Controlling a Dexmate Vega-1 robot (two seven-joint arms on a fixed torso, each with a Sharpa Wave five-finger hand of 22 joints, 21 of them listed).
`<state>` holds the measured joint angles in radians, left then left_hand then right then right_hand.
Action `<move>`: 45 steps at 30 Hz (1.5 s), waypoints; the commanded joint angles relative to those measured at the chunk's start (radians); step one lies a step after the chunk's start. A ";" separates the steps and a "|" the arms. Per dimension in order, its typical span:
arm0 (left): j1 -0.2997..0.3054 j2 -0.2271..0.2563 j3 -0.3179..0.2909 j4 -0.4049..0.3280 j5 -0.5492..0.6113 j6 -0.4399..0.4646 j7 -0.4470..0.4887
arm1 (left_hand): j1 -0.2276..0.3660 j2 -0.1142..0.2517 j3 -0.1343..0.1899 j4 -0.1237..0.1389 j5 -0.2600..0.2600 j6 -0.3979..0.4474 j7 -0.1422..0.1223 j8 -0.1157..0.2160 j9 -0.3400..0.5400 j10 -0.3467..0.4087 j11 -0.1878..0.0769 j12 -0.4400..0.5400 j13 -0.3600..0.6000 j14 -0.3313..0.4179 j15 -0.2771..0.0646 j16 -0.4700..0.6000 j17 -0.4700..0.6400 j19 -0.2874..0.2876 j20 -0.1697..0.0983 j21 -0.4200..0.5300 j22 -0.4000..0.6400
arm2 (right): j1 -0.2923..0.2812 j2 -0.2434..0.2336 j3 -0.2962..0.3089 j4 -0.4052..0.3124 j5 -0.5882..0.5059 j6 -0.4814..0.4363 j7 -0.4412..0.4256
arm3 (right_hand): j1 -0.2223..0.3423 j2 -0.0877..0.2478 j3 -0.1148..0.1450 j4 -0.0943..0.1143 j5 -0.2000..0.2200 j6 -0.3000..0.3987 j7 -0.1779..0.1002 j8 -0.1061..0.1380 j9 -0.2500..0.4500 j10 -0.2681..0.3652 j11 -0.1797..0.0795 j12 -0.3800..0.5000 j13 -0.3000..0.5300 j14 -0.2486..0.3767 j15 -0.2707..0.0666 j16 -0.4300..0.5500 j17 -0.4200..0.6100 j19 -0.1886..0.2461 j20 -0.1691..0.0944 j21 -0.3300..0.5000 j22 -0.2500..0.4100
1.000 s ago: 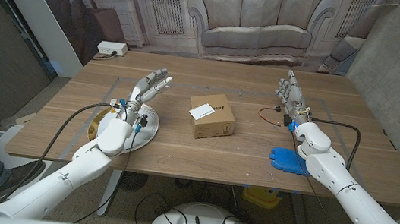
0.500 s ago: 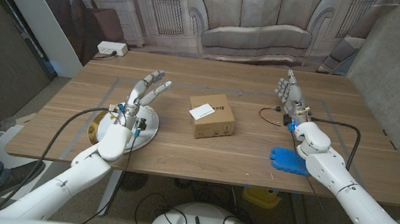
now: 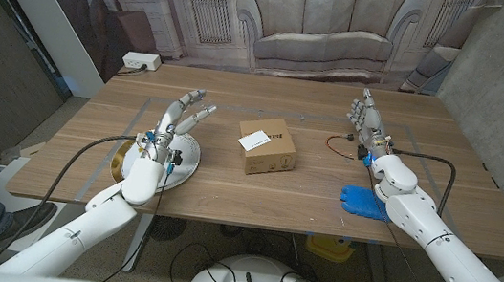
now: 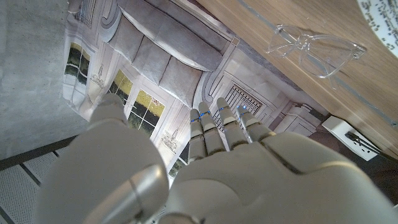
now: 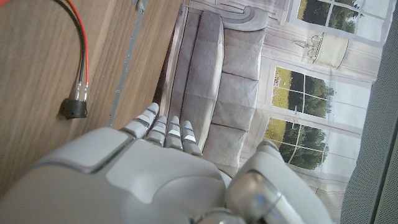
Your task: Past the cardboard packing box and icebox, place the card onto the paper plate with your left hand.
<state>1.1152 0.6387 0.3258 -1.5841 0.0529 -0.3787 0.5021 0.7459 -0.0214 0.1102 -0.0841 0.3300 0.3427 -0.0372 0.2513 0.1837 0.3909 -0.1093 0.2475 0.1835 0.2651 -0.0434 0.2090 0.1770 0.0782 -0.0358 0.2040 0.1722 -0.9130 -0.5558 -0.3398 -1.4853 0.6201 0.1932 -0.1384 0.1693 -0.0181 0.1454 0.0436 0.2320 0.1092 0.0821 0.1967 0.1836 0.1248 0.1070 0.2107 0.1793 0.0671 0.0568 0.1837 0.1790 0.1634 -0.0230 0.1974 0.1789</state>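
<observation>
Right now, a brown box (image 3: 266,146) is being seen in the middle of the wooden table (image 3: 304,191). A white card (image 3: 254,141) is being carried on top of the box, near its left side, and it is not being touched by any hand.

To the left of the box, a round paper plate (image 3: 182,159) with a gold rim is being kept near the front edge of the table. The left hand (image 3: 180,119) is being held up over the far side of the plate, between the plate and the box. Its fingers (image 3: 200,109) are being stretched out and spread apart, pointing toward the back of the table, and nothing is being held in them. From the left wrist camera, the same fingers (image 4: 214,127) are being seen straight and side by side, and a pair of clear glasses (image 4: 314,48) is being seen lying on the table.

On the other side, the right hand (image 3: 366,118) is being held well apart from the box, with its fingers straight and nothing in it. Just beside it, a thin red and black wire (image 3: 340,147) is being seen on the table. A blue thing (image 3: 361,201) is being seen near the front edge, under the right arm.
</observation>
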 commanded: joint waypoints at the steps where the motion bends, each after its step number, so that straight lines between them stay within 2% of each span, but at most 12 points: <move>1: 0.017 0.032 -0.001 -0.052 0.068 0.075 0.027 | 0.017 -0.003 0.002 -0.010 0.011 0.013 -0.003 0.006 0.004 0.015 0.002 0.000 0.006 0.010 -0.062 -0.002 0.000 0.008 -0.045 0.000 0.003 | -0.015 -0.018 0.013 -0.027 0.003 -0.019 -0.018 | 0.005 0.006 0.003 -0.005 0.000 0.005 -0.003 0.001 0.003 0.009 0.002 0.005 0.005 0.011 -0.001 0.005 0.002 0.011 0.001 0.007 0.004; 8: 0.029 0.040 -0.001 -0.064 0.106 0.086 0.063 | 0.037 -0.006 0.005 -0.021 0.014 0.026 -0.011 0.005 0.004 0.027 -0.012 -0.001 0.006 0.020 -0.071 -0.003 0.000 0.013 -0.046 0.000 0.003 | -0.005 -0.019 0.010 -0.027 -0.003 -0.022 -0.015 | 0.005 0.006 0.002 -0.005 0.000 0.004 -0.003 0.001 0.003 0.009 0.004 0.005 0.005 0.011 -0.001 0.004 0.002 0.010 0.002 0.007 0.004; 10: 0.033 0.043 -0.001 -0.068 0.122 0.090 0.076 | 0.049 -0.009 0.006 -0.028 0.016 0.037 -0.021 0.007 0.004 0.029 -0.012 -0.004 0.006 0.026 -0.076 -0.003 0.000 0.016 -0.047 0.000 0.003 | 0.002 -0.015 0.007 -0.020 -0.005 -0.020 -0.013 | 0.005 0.006 0.002 -0.005 0.000 0.004 -0.003 0.000 0.003 0.009 0.004 0.005 0.005 0.011 -0.001 0.004 0.002 0.010 0.002 0.007 0.004; 17: 0.045 0.054 0.002 -0.089 0.180 0.114 0.115 | 0.097 -0.027 0.008 -0.053 0.022 0.065 -0.043 0.008 0.004 0.051 -0.039 -0.007 0.006 0.045 -0.095 -0.005 -0.001 0.023 -0.050 -0.001 0.003 | 0.012 -0.002 0.005 0.000 -0.009 -0.004 -0.013 | 0.005 0.006 0.001 -0.006 -0.001 0.004 -0.003 0.000 0.003 0.009 0.004 0.005 0.005 0.012 -0.002 0.004 0.002 0.011 0.002 0.007 0.004; 24: 0.049 0.065 0.011 -0.108 0.248 0.156 0.152 | 0.128 -0.037 0.009 -0.066 0.024 0.079 -0.059 0.006 0.004 0.065 -0.054 -0.010 0.007 0.055 -0.102 -0.007 -0.001 0.027 -0.055 -0.002 0.003 | 0.009 0.003 0.009 0.008 -0.010 0.010 -0.018 | 0.006 0.007 0.001 -0.006 -0.001 0.005 -0.004 0.000 0.003 0.009 0.004 0.005 0.005 0.014 -0.002 0.005 0.002 0.012 0.003 0.007 0.004; 27: 0.050 0.071 0.015 -0.113 0.266 0.169 0.160 | 0.141 -0.041 0.009 -0.068 0.025 0.090 -0.071 0.007 0.004 0.075 -0.055 -0.011 0.007 0.059 -0.111 -0.008 -0.001 0.029 -0.058 -0.003 0.003 | 0.008 0.003 0.011 0.008 -0.008 0.007 -0.019 | 0.006 0.007 0.001 -0.006 -0.001 0.007 -0.003 0.001 0.003 0.009 0.004 0.004 0.005 0.014 -0.002 0.005 0.002 0.013 0.002 0.007 0.004; 30: 0.043 0.065 0.020 -0.091 0.259 0.132 0.177 | 0.146 -0.044 0.009 -0.069 0.026 0.094 -0.071 0.007 0.004 0.081 -0.063 -0.011 0.007 0.064 -0.108 -0.008 0.000 0.031 -0.063 -0.002 0.003 | 0.008 0.000 0.011 0.009 -0.012 0.010 -0.019 | 0.006 0.007 0.001 -0.007 -0.002 0.006 -0.003 0.001 0.003 0.009 0.004 0.004 0.006 0.015 -0.002 0.005 0.002 0.014 0.002 0.008 0.004; 34: 0.043 0.065 0.025 -0.086 0.280 0.126 0.200 | 0.155 -0.047 0.007 -0.067 0.027 0.118 -0.084 0.011 0.005 0.099 -0.070 -0.010 0.007 0.082 -0.115 -0.004 0.000 0.041 -0.068 0.000 0.003 | 0.006 0.000 0.015 0.004 -0.009 0.008 -0.025 | 0.006 0.008 0.000 -0.007 -0.002 0.006 -0.003 0.001 0.003 0.009 0.004 0.004 0.006 0.015 -0.002 0.005 0.002 0.014 0.002 0.007 0.004; 45: 0.062 0.095 0.035 -0.126 0.324 0.210 0.187 | 0.185 -0.034 0.017 -0.068 0.030 0.118 -0.092 0.004 0.005 0.103 -0.087 -0.019 0.008 0.088 -0.119 -0.007 0.002 0.046 -0.070 -0.001 0.003 | -0.003 -0.001 0.025 -0.008 -0.011 0.019 -0.036 | 0.007 0.008 0.000 -0.007 -0.003 0.008 -0.003 0.001 0.003 0.009 0.004 0.004 0.006 0.018 -0.003 0.006 0.002 0.016 0.002 0.008 0.004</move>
<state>1.1631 0.7092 0.3498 -1.6800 0.3318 -0.2279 0.6839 0.9182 -0.0567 0.1217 -0.1507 0.3563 0.4547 -0.1250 0.2552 0.1836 0.4925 -0.1891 0.2351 0.1886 0.3471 -0.0436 0.2012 0.1770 0.1139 -0.0358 0.2040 0.1724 -0.9073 -0.5564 -0.3235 -1.4827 0.6101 0.2040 -0.1645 0.1732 -0.0142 0.1410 0.0396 0.2320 0.1091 0.0822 0.1967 0.1836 0.1247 0.1070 0.2106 0.1793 0.0815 0.0534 0.1837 0.1789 0.1710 -0.0233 0.1974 0.1789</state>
